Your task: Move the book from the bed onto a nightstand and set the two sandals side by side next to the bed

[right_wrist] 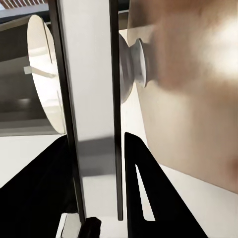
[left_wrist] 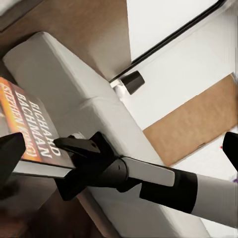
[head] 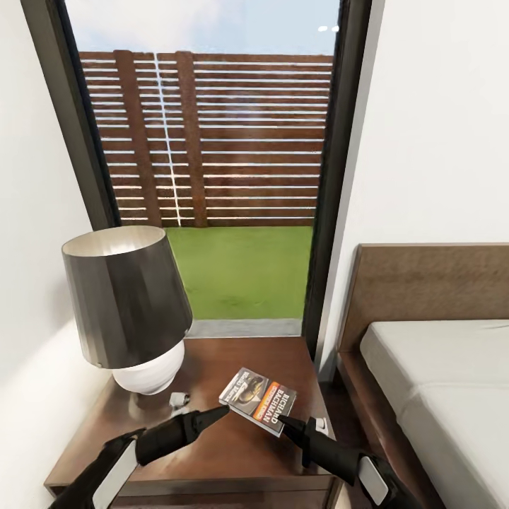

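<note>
Dark wood nightstand (head: 212,452), right end effector (head: 284,422) clamped on book (head: 258,400), left end effector (head: 220,412) state unclear

The book (head: 258,401), a thin paperback with a dark pictured cover, orange band and white lettering, sits tilted just above the nightstand (head: 233,459), a dark brown glossy wooden surface. The right tool (head: 284,423) pinches its near edge. Beside the nightstand is the bed (head: 452,382), dark-framed, with a light grey mattress.
</note>
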{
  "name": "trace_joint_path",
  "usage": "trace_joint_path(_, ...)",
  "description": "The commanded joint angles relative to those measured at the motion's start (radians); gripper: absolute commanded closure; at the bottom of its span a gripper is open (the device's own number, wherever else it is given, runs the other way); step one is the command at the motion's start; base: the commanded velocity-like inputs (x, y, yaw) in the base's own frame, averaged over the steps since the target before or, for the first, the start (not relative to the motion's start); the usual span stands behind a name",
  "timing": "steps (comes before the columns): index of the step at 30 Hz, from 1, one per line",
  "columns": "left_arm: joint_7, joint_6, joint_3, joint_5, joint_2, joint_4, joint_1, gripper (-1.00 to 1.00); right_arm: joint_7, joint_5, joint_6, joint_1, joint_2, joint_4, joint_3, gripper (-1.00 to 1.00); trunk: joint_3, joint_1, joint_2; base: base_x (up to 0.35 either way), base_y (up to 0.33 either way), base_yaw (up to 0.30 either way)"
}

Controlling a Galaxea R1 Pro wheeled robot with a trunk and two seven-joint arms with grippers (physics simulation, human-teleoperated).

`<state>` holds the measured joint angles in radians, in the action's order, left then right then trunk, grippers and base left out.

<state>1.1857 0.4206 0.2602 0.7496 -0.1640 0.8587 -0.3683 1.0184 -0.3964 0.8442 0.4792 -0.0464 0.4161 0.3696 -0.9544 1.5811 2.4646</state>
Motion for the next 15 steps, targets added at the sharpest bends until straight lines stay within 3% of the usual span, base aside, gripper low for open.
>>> trace_joint_path(1, 0.000, 0.011, 0.004, 0.010, 0.000, 0.006, -0.001, -1.00, 0.002, 0.002, 0.004, 0.001, -0.001, 0.000, 0.005, 1.00, -0.001, 0.000, 0.000, 0.000, 0.000, 0.000)
trace_joint_path(15, 0.000, 0.012, 0.005, 0.013, -0.002, 0.011, 0.000, -1.00, 0.002, 0.002, 0.004, 0.001, -0.001, 0.000, 0.005, 1.00, -0.001, 0.000, 0.000, 0.000, 0.000, 0.000)
